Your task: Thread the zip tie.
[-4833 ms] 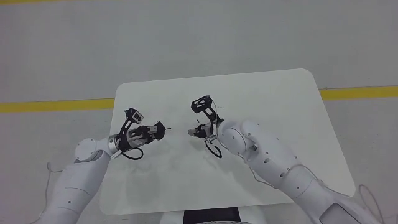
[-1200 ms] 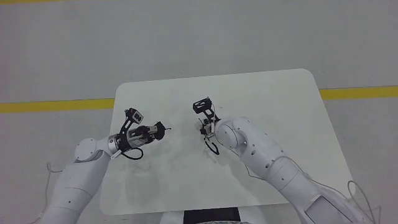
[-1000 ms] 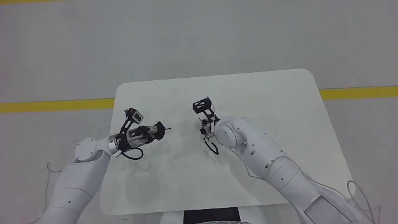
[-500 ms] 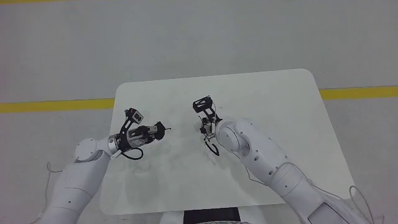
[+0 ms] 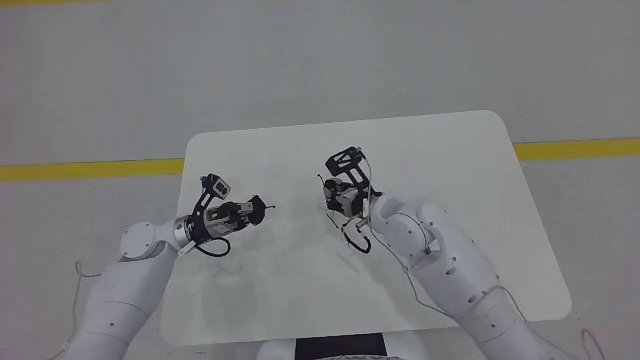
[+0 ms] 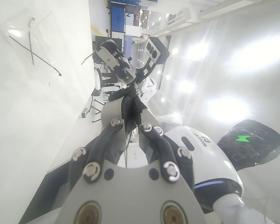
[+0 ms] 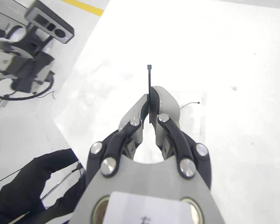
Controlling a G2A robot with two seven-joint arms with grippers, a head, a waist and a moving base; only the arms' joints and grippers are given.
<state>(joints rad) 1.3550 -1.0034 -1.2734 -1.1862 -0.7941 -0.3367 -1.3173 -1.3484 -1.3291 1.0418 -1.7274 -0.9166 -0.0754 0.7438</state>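
Zip tie (image 7: 149, 80): one, black, thin. It is pinched between the pads of the right gripper (image 7: 151, 93), which is clamped tight on the strap. Its long axis runs crosswise to the fingers and out to the side of them. The square head (image 7: 149, 67) is the free far end, held up off the table (image 5: 450, 160).

Left gripper (image 6: 130, 104): clenched. I cannot tell whether anything sits between its pads. In the top view a short dark tip (image 5: 268, 206) pokes from it toward the right gripper.

Relation I steer by: the two grippers stand apart over the table, roughly facing each other. The right arm has the tie; the left is the farther one. From the left wrist view the right gripper lies straight ahead with the strap jutting sideways off it, so I judge the head and the left gripper are not yet lined up.

View notes: the right wrist view gives me the head and the pinch exactly. The top view gives the gap between the arms. The left wrist view adds a clear sheet (image 6: 42, 22) on the table with spare ties (image 6: 31, 47).
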